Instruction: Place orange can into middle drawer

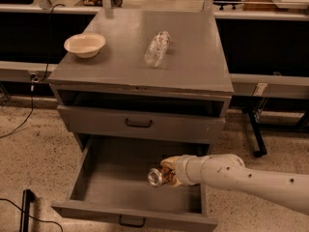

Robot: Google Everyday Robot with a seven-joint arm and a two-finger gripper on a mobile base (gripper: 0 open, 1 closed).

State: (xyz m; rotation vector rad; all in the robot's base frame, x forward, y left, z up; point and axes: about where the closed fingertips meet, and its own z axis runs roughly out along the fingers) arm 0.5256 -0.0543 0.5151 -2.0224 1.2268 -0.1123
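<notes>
The orange can (157, 177) lies sideways in my gripper (167, 173), its shiny silver end facing left. The gripper is shut on the can and holds it low inside the open drawer (111, 182), the grey cabinet's lowest drawer, right of the drawer's centre. My white arm (241, 178) reaches in from the right over the drawer's right wall. The drawer's black handle (131, 221) shows at the bottom edge. I cannot tell whether the can touches the drawer floor.
A closed upper drawer front (140, 123) with a black handle sits above. On the cabinet top (193, 66) lie a cream bowl (85, 44) and a clear plastic bottle (157, 48). A black cable and a black object (26, 207) lie on the floor at left.
</notes>
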